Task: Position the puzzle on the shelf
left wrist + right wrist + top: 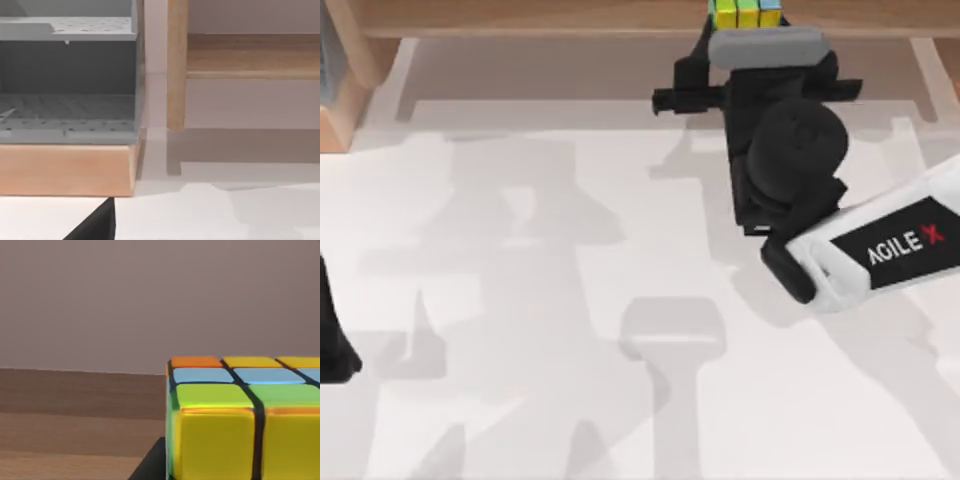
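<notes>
"AGILE X" arm [900, 243] reaches puzzle [746, 13] over shelf [520, 17].

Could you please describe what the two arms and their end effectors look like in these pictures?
The right arm has a white shell link with a black panel reading "AGILE X", the X in red. Ahead of it sit a rounded black wrist housing, a grey capsule-shaped camera bar and the black right end effector. The left arm shows as a plain black part at the top view's left edge.
</notes>
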You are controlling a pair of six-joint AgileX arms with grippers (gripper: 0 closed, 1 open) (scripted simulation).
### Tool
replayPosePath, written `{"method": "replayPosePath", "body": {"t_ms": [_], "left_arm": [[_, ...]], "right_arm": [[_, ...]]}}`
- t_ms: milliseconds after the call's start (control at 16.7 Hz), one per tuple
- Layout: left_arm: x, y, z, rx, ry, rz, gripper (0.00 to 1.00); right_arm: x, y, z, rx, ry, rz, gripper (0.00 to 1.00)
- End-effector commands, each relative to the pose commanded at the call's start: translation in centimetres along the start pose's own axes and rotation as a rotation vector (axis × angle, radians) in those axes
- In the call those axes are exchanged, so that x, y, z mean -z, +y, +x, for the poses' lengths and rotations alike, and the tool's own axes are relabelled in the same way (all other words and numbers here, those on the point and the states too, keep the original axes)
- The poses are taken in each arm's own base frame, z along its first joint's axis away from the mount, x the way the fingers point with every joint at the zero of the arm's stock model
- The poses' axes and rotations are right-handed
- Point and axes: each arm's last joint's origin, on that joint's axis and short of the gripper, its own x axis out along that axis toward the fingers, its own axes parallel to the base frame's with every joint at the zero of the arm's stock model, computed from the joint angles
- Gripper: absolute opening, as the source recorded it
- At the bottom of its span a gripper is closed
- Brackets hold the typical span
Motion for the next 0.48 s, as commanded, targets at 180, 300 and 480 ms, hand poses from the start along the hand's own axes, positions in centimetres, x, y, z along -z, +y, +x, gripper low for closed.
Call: {"method": "replayPosePath", "body": {"t_ms": [180, 300, 480], "left_arm": [[0.0, 0.0, 0.0, 0.0, 0.0, 0.0, 1.0], [0.0, 0.0, 0.0, 0.0, 0.0, 0.0, 1.0], [0.0, 0.0, 0.0, 0.0, 0.0, 0.0, 1.0]], "right_arm": [[0.36, -0.54, -0.08, 0.032, -0.017, 0.029, 0.0], [0.36, -0.54, -0.08, 0.032, -0.017, 0.029, 0.0], [0.17, -0.34, -0.12, 0.026, -0.02, 0.033, 0.0]]}}
